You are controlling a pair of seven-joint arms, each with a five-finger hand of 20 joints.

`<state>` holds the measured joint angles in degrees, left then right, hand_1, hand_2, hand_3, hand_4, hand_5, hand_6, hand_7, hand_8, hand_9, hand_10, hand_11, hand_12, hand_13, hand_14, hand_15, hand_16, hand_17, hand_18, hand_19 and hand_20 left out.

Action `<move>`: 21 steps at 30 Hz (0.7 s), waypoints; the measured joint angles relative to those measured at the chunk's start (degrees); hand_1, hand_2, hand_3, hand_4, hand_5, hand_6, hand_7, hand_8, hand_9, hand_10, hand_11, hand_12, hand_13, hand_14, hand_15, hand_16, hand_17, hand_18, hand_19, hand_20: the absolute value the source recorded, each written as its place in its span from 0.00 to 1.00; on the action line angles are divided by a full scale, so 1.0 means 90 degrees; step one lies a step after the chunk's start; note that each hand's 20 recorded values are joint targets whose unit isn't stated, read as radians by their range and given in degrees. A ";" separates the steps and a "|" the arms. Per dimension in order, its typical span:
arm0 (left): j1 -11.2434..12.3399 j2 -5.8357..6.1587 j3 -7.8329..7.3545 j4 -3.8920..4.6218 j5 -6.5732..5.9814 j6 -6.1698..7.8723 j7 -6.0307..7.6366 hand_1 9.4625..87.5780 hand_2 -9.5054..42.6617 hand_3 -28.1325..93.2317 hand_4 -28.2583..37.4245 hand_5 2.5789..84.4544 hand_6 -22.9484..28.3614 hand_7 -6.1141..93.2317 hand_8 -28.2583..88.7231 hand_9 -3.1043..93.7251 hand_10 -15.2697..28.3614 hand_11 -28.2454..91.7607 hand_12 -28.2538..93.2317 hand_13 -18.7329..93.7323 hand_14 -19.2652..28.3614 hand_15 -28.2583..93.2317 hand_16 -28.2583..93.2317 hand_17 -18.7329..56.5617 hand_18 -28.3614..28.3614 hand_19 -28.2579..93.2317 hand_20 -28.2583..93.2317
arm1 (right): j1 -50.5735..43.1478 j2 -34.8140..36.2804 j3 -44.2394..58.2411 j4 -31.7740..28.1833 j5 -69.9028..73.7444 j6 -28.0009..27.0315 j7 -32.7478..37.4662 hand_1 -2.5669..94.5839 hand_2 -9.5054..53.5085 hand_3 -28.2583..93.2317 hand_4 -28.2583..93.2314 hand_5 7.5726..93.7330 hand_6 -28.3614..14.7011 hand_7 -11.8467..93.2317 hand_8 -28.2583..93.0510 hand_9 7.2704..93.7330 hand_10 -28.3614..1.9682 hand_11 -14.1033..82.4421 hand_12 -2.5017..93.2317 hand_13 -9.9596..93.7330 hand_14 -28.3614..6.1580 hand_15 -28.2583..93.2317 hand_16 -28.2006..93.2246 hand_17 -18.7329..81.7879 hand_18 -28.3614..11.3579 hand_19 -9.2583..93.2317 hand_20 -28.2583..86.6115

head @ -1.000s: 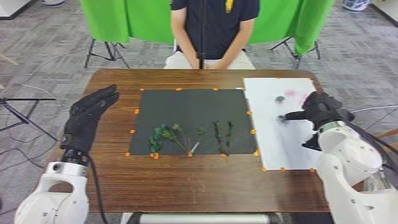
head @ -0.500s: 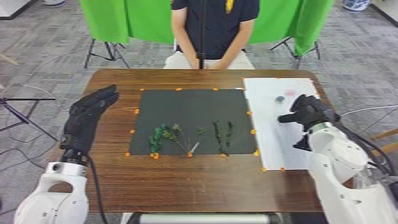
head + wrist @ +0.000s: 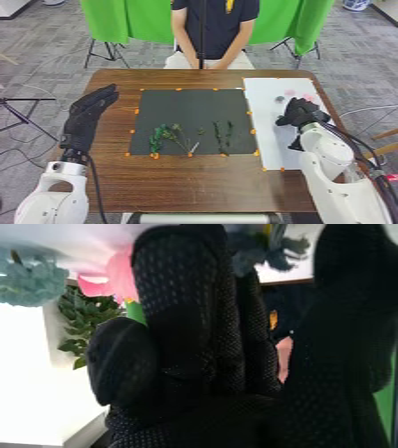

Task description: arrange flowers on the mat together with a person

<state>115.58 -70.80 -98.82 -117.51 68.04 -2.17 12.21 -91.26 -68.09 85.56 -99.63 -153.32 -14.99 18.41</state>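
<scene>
Greenery [image 3: 156, 141] is arranged on the near half of the dark mat [image 3: 190, 109], while pink flowers [image 3: 122, 271] and bluish flowers [image 3: 31, 281] seemingly remain to be placed from the white sheet [image 3: 274, 150] at its right, where the right hand [image 3: 304, 112] is outstretched, any grip unclear.

A hand could pass over the far half of the black mat [image 3: 187, 105], between the left hand [image 3: 89, 111] and the right hand [image 3: 303, 113], which hangs over the white sheet [image 3: 268, 90]. Leafy stems [image 3: 174, 134] obstruct the near half.
</scene>
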 measured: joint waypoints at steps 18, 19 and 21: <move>0.0051 0.0105 -0.0145 0.0011 -0.0036 -0.0003 -0.0011 0.26 0.10 0.74 0.19 0.52 0.53 0.19 0.20 0.47 0.64 0.37 0.35 0.44 0.73 0.30 0.28 0.27 0.68 0.25 0.34 | -0.0088 0.0023 -0.0224 0.0069 -0.0027 0.0583 0.0001 0.98 0.00 0.00 0.60 0.91 0.65 0.27 0.29 1.00 0.63 0.35 0.27 1.00 0.78 0.69 0.37 0.93 0.55 1.00 0.45; 0.0074 0.0128 -0.0173 0.0010 -0.0051 -0.0002 -0.0011 0.26 0.10 0.74 0.19 0.52 0.53 0.19 0.20 0.47 0.64 0.37 0.35 0.44 0.73 0.30 0.28 0.27 0.68 0.25 0.34 | -0.0113 0.0032 -0.0225 0.0038 0.0005 0.0585 0.0000 0.98 0.00 0.00 0.60 0.91 0.65 0.27 0.29 1.00 0.63 0.35 0.27 1.00 0.78 0.69 0.37 0.93 0.54 1.00 0.45; 0.0136 0.0186 -0.0241 0.0007 -0.0092 0.0011 -0.0006 0.26 0.10 0.75 0.19 0.52 0.53 0.19 0.20 0.47 0.64 0.37 0.35 0.44 0.73 0.30 0.28 0.27 0.68 0.25 0.34 | -0.0176 0.0057 -0.0225 -0.0061 0.0108 0.0587 0.0000 0.98 0.00 0.00 0.60 0.91 0.65 0.27 0.29 1.00 0.63 0.37 0.27 1.00 0.79 0.69 0.37 0.93 0.54 1.00 0.46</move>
<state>116.81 -69.13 -100.99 -117.44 67.21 -2.08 12.15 -92.85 -67.57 83.54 -100.19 -152.34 -9.70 18.42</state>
